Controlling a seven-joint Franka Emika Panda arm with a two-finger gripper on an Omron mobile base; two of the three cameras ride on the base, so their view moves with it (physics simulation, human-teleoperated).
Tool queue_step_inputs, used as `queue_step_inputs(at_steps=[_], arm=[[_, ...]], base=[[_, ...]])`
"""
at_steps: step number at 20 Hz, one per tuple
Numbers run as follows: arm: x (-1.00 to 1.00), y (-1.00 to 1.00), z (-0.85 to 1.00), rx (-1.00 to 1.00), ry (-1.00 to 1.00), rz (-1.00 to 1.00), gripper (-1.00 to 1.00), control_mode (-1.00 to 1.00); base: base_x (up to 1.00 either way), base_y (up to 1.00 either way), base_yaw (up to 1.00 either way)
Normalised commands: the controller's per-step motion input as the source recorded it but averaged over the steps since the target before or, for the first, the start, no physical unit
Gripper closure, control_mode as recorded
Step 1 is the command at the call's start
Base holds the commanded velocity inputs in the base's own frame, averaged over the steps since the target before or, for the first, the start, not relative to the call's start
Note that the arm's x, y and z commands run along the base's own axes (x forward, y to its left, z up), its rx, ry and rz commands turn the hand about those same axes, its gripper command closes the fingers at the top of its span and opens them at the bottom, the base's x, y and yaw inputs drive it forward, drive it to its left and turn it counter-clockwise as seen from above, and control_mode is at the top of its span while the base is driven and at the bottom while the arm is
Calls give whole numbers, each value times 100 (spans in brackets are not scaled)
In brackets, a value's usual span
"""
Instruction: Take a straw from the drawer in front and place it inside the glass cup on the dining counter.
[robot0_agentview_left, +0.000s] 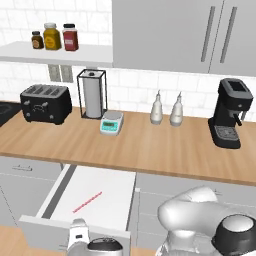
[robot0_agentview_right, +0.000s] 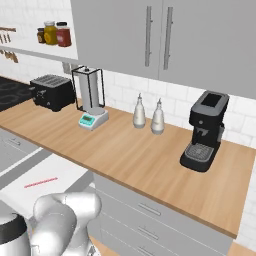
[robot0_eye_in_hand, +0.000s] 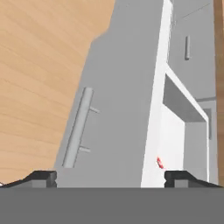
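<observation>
Claw (robot0_eye_in_hand: 110, 177) state: spread wide, empty, poised outside the drawer (robot0_agentview_left: 107, 187) front, near its bar handle (robot0_eye_in_hand: 78, 127).
Straw (robot0_agentview_left: 87, 201) location: flat on the white floor of the open drawer.
Collision risk: descending from here could strike the drawer front.
Grasp risk: thin straw may roll or slip between fingertips.

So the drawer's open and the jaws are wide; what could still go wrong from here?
The straw is very thin and lies flat on the drawer floor, so the fingers may close over it and miss, or scrape the white bottom. The gripper hangs just outside the drawer's front panel; a straight reach could clip that panel or its handle. The straw could also roll when nudged.
</observation>
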Motion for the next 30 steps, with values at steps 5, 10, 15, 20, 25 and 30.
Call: queue_step_inputs(at_steps=[5, 10, 15, 20, 25, 30], arm=[[-97, 0, 100, 33, 22, -1, -100, -100], [-39, -7, 100, 31, 6, -16, -100, -100], [0, -4, 98, 24, 2, -53, -100, -100], [7, -8, 99, 18, 45, -40, -100, -100], [11, -17, 89, 7, 68, -22, -100, -100], [17, -34, -28, 5, 11, -39, -100, -100]], base=[[0, 0, 0], [0, 0, 0], [0, 0, 0], [0, 0, 0], [0, 0, 0], [0, 0, 0]])
